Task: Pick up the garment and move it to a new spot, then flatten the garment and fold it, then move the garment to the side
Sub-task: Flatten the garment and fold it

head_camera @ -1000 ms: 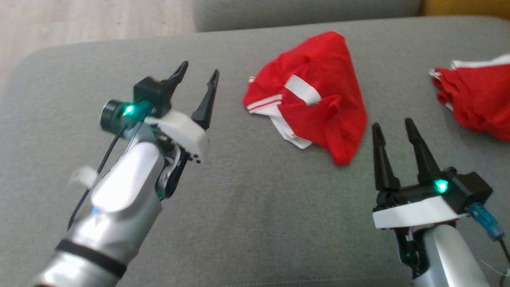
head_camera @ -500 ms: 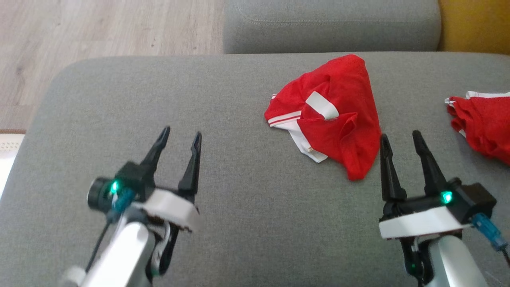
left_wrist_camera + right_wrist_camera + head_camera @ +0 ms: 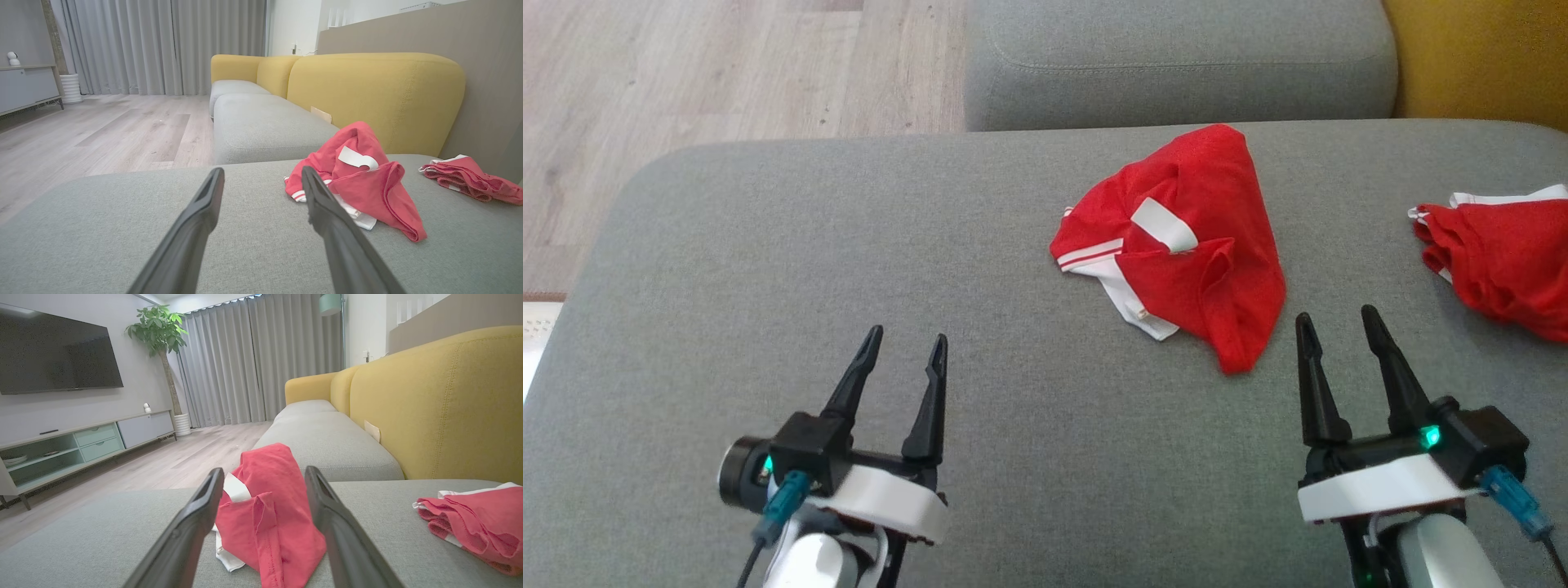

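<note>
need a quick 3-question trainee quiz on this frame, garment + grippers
1. True or false: the right gripper is shut on the crumpled garment.
2. Which gripper is nearer that garment? A) left B) right
3. Fill in: ___ red garments lie on the grey cushion.
Key: 1 false: it is open and empty, as is the left gripper. 2 B. 3 two: the second garment lies at the head view's right edge.
</note>
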Controlling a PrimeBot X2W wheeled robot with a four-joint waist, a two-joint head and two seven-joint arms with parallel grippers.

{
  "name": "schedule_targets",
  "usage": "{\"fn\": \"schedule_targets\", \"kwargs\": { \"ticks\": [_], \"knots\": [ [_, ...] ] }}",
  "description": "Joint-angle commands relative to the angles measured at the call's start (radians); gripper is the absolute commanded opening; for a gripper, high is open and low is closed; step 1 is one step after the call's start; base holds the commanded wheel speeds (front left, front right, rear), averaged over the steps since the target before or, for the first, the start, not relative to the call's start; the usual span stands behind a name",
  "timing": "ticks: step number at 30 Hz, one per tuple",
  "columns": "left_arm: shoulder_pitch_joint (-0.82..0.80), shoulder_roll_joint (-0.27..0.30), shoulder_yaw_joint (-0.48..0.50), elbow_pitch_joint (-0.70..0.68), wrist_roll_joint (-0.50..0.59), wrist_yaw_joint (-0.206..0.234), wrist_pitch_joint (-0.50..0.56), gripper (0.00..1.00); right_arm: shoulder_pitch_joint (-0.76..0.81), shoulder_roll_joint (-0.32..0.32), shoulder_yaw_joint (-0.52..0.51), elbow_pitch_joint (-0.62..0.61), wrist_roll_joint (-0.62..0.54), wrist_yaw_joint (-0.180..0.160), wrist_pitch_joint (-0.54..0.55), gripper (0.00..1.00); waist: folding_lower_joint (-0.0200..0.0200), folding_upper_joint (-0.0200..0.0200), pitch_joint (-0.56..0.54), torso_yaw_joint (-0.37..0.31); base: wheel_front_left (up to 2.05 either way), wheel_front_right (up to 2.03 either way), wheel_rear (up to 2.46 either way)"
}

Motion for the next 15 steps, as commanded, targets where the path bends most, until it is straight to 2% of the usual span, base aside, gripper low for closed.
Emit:
{"fn": "schedule_targets", "kwargs": {
  "ticks": [1,10,15],
  "knots": [
    [-0.033,-0.004,0.048,-0.035,0.01,-0.007,-0.012,1.0,-0.023,-0.001,0.026,-0.028,0.002,-0.001,-0.011,1.0,0.0,0.0,0.0,-0.001,0.0,0.0,0.0],
    [-0.03,-0.041,0.09,-0.021,0.049,-0.067,-0.012,1.0,-0.046,-0.001,0.01,0.001,-0.018,-0.001,-0.004,1.0,0.0,0.0,0.026,0.013,0.0,0.0,0.0],
    [-0.055,-0.054,0.092,-0.007,0.067,-0.095,-0.012,1.0,-0.154,-0.001,0.003,0.105,-0.045,-0.001,0.049,1.0,0.0,0.0,0.083,0.045,0.0,0.0,0.0]
  ]
}}
